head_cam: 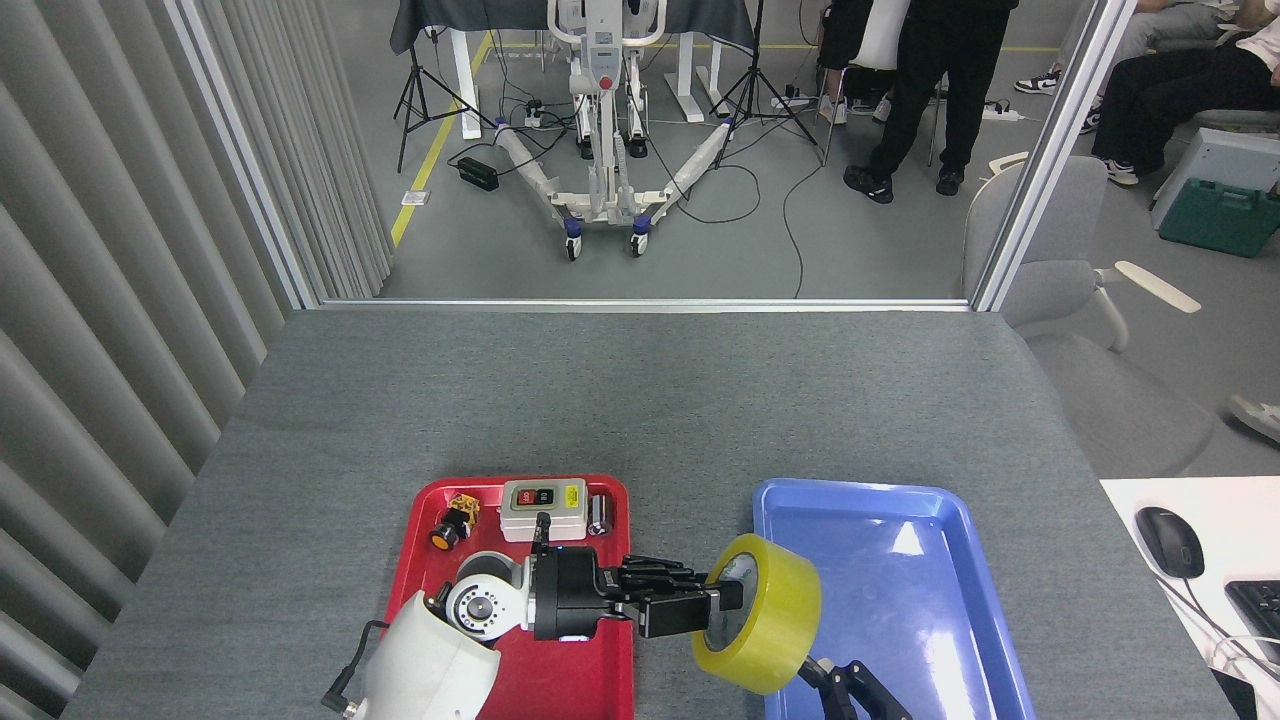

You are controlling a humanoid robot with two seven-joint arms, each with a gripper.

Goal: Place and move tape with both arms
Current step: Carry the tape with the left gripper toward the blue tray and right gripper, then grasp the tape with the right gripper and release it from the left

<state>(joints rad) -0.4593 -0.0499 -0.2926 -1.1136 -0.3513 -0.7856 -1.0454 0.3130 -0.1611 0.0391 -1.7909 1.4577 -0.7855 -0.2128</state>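
The tape (pixel 765 612), a wide yellow roll with a whitish core, hangs in the air over the gap between the red tray (pixel 520 670) and the blue tray (pixel 900 530). My left gripper (pixel 715 610) reaches in from the left and is shut on the roll, its black fingers (pixel 660 590) hooked into the core. My right gripper (pixel 850 692) shows only as dark finger parts at the bottom edge, just below and right of the tape; its state is unclear.
In the red tray's far end lie a grey switch box (pixel 543 497), an orange-tipped part (pixel 450 525) and a small metal piece (pixel 600 515). A mouse (pixel 1168 540) and keyboard sit at the right. People stand beyond the table.
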